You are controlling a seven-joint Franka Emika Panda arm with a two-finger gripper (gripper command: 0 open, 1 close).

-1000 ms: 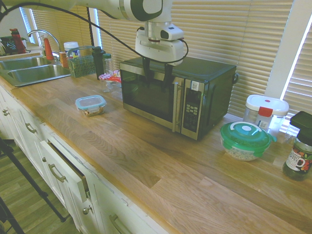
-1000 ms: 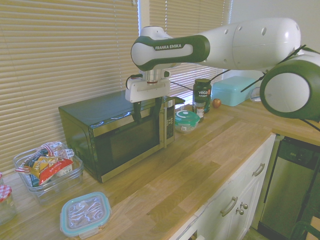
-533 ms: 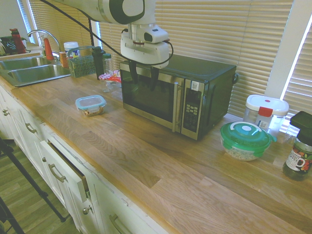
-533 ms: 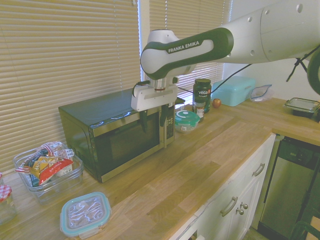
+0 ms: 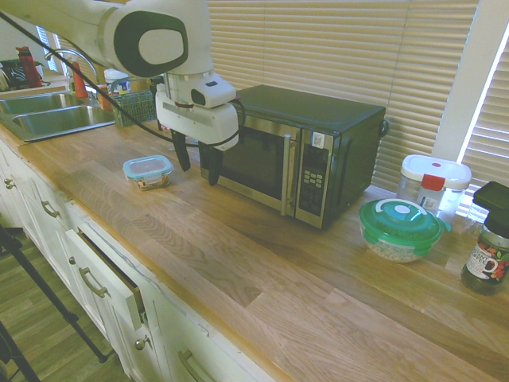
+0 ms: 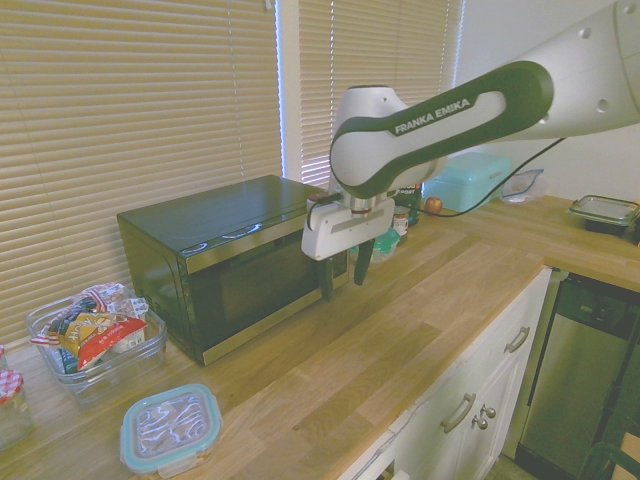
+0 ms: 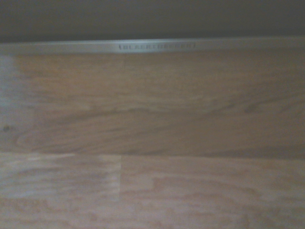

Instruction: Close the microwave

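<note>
The gripper [image 5: 200,177] hung in front of the microwave [image 6: 240,235], its fingers pointing down, spread apart, with nothing between them. The microwave stood on the table [image 5: 262,318] just behind the gripper, its dark door [image 5: 253,163] looking flush with the front, so the closing seemed done. The upright silver handle [image 5: 288,175] was near the gripper, towards the button panel [image 5: 311,185].

The body looked heavy and stiff, unlikely to slide under a light push; the glass was probably smooth and slippery. If the door needed another press, the firm frame beside the handle would be the place for it, and the handle itself the place to take hold. A hard knock of the fingertips might mark the glass.

Near the gripper, out from the microwave's other end, sat a lidded glass box [image 6: 170,428] with food inside. An open glass tub [image 6: 100,350] of snack packets [image 6: 98,325] stood beside the microwave. Beyond the panel side, farther from the gripper, was a green-lidded bowl [image 5: 400,231] holding something pale and grainy.
</note>
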